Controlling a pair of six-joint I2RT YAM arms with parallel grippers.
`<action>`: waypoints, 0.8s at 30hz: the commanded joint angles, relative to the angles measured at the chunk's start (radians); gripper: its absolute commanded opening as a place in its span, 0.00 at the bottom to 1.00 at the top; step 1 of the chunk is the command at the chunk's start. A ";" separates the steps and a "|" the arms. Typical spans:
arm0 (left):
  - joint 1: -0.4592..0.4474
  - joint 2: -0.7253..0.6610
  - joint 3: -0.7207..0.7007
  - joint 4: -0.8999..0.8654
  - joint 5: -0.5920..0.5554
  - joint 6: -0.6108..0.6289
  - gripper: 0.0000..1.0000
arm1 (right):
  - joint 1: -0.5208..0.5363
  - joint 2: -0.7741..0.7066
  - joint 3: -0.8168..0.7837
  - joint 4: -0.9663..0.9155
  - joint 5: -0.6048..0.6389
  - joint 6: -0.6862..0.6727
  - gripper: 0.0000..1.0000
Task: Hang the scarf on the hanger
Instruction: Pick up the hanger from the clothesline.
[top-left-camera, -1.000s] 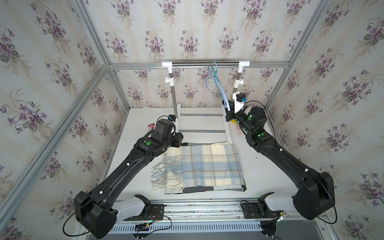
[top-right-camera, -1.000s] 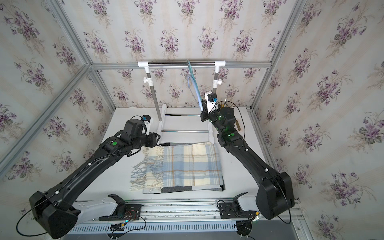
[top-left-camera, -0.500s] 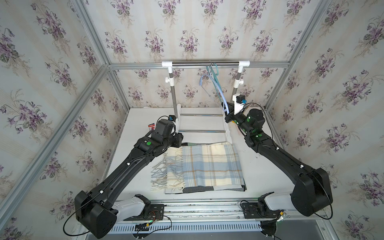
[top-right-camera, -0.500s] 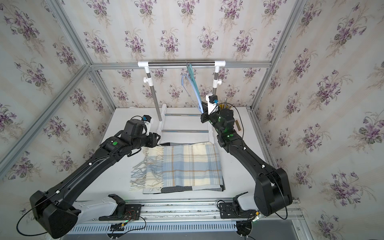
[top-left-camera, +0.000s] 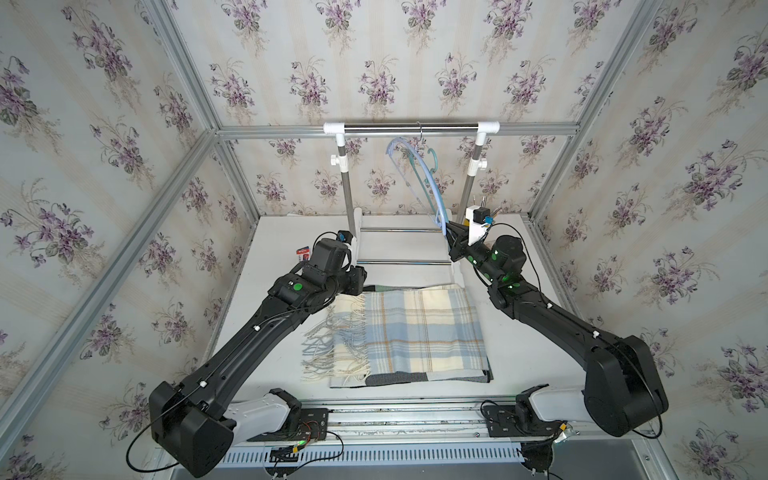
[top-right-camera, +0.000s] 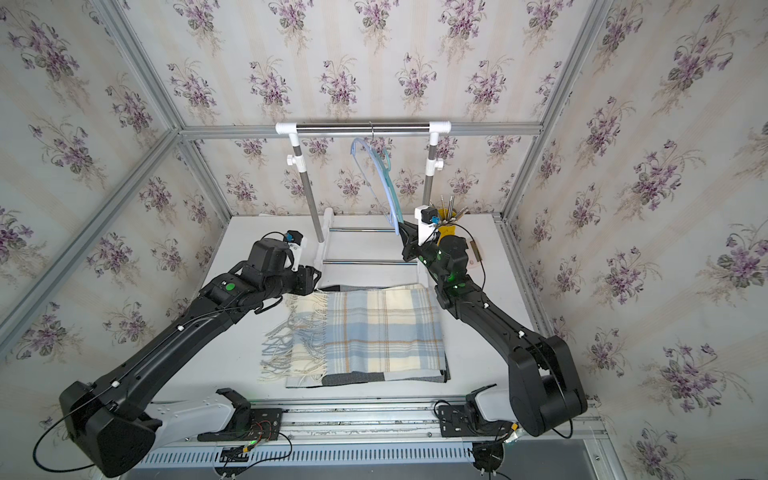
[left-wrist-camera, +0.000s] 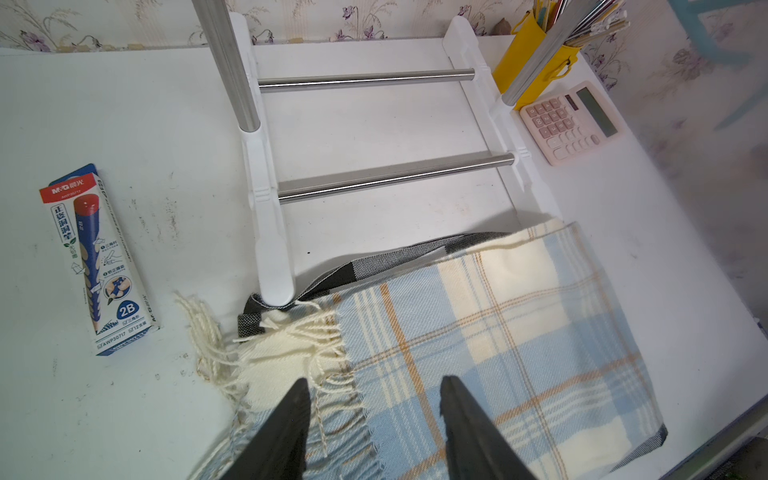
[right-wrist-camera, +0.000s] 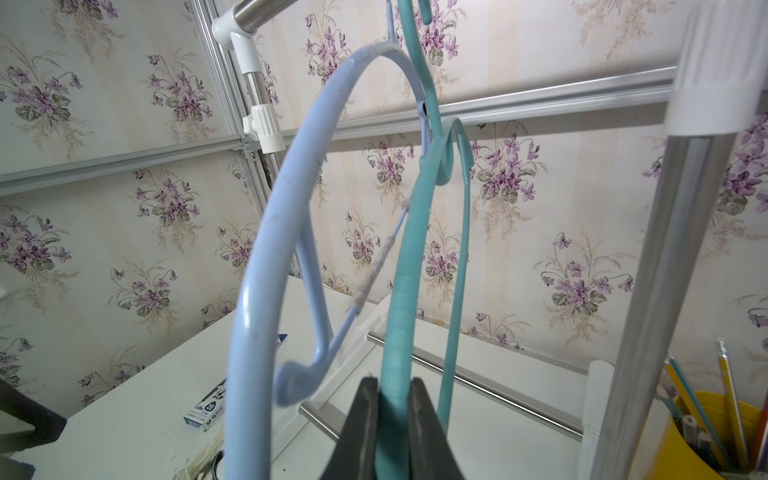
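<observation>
The scarf (top-left-camera: 411, 332) (top-right-camera: 374, 332) (left-wrist-camera: 478, 332), a blue and cream plaid with a fringed end, lies folded flat on the white table. My left gripper (left-wrist-camera: 374, 386) is open just above its fringed end, with nothing between the fingers; in both top views the wrist mostly hides it. A teal hanger (right-wrist-camera: 409, 249) (top-left-camera: 432, 160) is off the steel rail (top-left-camera: 409, 128), its hook below it, beside a light blue hanger (right-wrist-camera: 266, 232) (top-left-camera: 409, 166) that still hangs there. My right gripper (right-wrist-camera: 395, 386) (top-left-camera: 451, 232) (top-right-camera: 405, 235) is shut on the teal hanger's lower end, which is pulled out at a slant.
The rack's white base with two steel crossbars (left-wrist-camera: 374, 79) stands behind the scarf, its uprights (top-left-camera: 347, 187) on either side. A pencil box (left-wrist-camera: 97, 257) lies at the left. A yellow pencil cup (left-wrist-camera: 536, 54) and a pink calculator (left-wrist-camera: 571, 122) sit at the back right.
The teal hanger's hook has come down off the rail as my right gripper moved down with it; the light blue one still hangs, turned to the left. The left arm and scarf have not moved.
</observation>
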 joint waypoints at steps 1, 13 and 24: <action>0.001 -0.024 -0.003 0.019 0.030 -0.019 0.53 | 0.001 -0.043 -0.043 0.030 0.042 0.056 0.00; 0.001 -0.126 0.001 -0.023 0.148 -0.138 0.54 | 0.001 -0.351 -0.406 -0.154 0.094 0.281 0.00; -0.057 -0.106 -0.052 0.121 0.408 -0.270 0.47 | 0.075 -0.701 -0.698 -0.375 0.009 0.452 0.00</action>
